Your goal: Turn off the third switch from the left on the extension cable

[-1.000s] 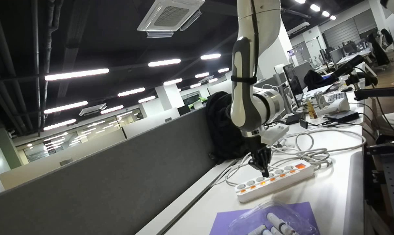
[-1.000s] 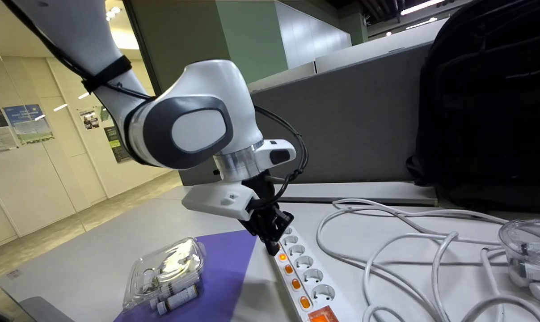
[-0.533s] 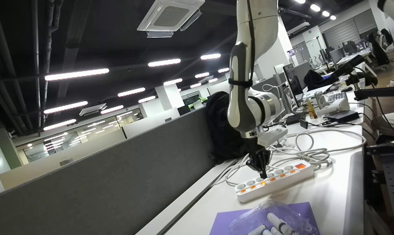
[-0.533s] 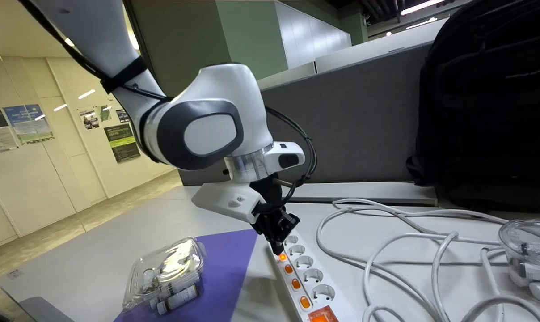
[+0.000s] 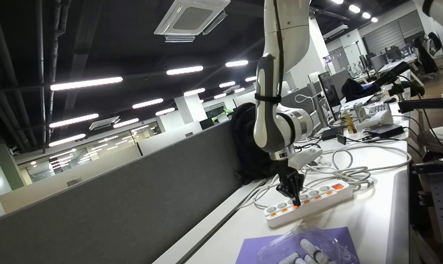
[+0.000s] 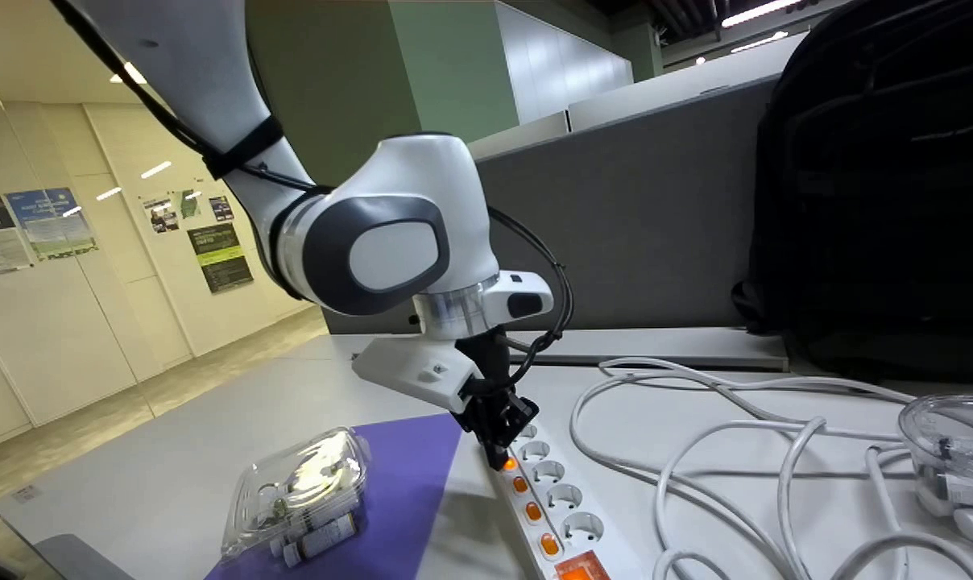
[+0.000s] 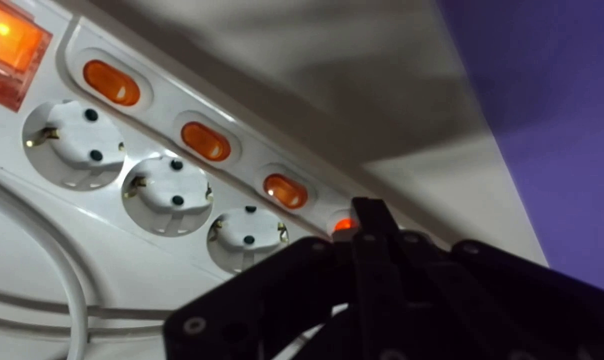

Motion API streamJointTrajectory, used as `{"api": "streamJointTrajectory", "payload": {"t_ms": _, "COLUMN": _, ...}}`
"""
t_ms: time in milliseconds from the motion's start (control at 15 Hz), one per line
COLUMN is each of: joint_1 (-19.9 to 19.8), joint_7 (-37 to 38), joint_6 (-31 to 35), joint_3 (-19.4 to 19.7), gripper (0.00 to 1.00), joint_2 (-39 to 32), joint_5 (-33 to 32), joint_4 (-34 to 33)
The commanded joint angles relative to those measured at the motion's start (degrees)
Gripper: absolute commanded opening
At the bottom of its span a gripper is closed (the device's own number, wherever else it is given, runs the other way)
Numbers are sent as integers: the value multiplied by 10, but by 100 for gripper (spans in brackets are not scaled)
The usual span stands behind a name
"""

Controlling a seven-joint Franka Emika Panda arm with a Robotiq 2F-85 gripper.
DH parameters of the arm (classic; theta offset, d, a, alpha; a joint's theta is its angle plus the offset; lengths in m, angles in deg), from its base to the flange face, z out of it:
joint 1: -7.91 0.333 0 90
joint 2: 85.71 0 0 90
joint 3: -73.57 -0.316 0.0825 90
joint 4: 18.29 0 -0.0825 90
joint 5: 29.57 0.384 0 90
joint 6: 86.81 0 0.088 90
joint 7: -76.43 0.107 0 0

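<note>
Fingers [image 7: 374,217], black, jointed and clenched empty, half-hide the lit orange oval switch [image 7: 344,225] on the long white plastic power strip [image 5: 313,209] on the white surface [image 5: 368,223]; press off-centre and you may skid without toggling it.

The purple sheet [image 6: 410,491] lies flat on the white table [image 5: 375,205]. On the sheet rests a clear plastic box [image 6: 321,463] with white tubes [image 6: 321,540]; whether all lie inside it I cannot tell. In an exterior view a grey partition [image 6: 656,225] stands beyond the sheet. Well apart from the sheet are a black backpack [image 6: 881,201], a round clear tub [image 6: 921,431], a monitor [image 5: 328,93] and wall posters [image 6: 50,221].
</note>
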Motion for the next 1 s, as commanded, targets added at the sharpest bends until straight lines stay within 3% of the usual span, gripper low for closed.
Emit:
{"api": "streamJointTrajectory", "payload": {"t_ms": 0, "joint_1": -12, "joint_7": 11, "joint_6": -11, "joint_3": -9, "gripper": 0, "joint_2": -13, "joint_5": 9, "joint_4": -17}}
{"api": "streamJointTrajectory", "payload": {"t_ms": 933, "joint_1": -45, "joint_7": 11, "joint_6": -12, "joint_3": -28, "gripper": 0, "joint_2": -15, "joint_5": 67, "joint_4": -23}}
